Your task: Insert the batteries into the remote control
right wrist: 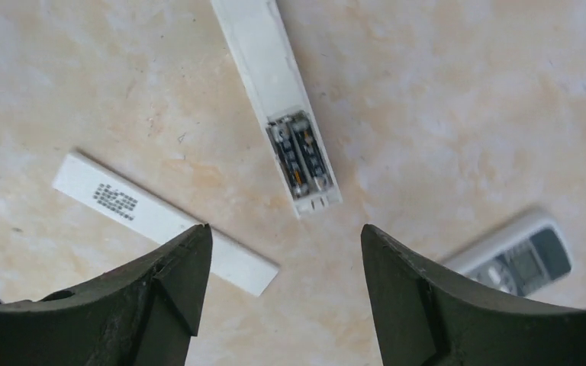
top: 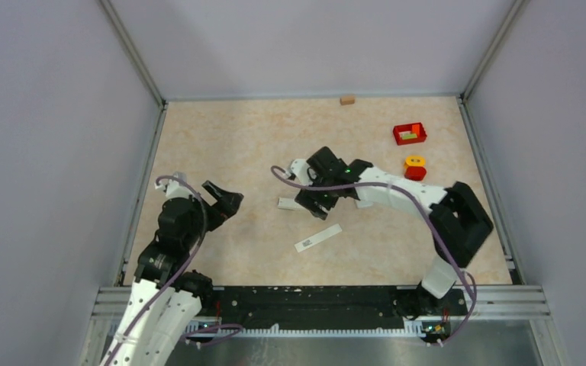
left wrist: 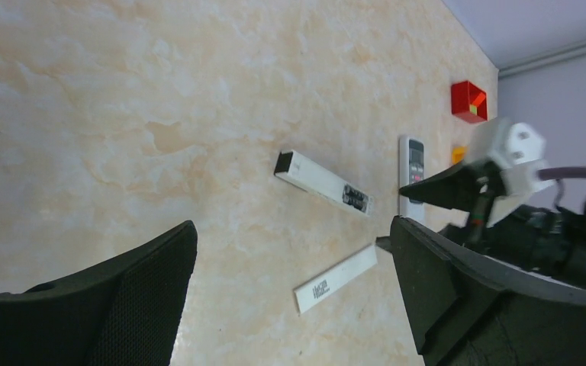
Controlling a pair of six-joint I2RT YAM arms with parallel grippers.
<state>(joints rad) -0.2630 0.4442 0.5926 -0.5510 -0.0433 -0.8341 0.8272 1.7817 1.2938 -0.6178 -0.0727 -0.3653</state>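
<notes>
Although its jaws stand wide apart, the right claw (right wrist: 282,248) holds nothing. It hangs over the open end of a long white unit (right wrist: 275,84) that lies back-up near the middle of the table (top: 221,137). Two batteries (right wrist: 299,156) sit side by side in that unit's uncovered bay, close to its end edge. The remote control (right wrist: 515,255), screen and grey buttons up, lies near the unit on its right, apart from it and partly hidden behind a claw finger. A labelled white bar (top: 318,238) lies slanted on the near side and touches neither. The left claw (top: 225,200) is spread to its fullest and empty. It hovers well left of these things, with bare marbled tabletop between. More bare surface runs to the far wall and the left rail. Toward the right edge sit a red box (top: 410,133) and a small yellow-and-red piece (top: 415,167), both well apart from the right claw. A tan block (top: 347,99) rests at the far edge.
</notes>
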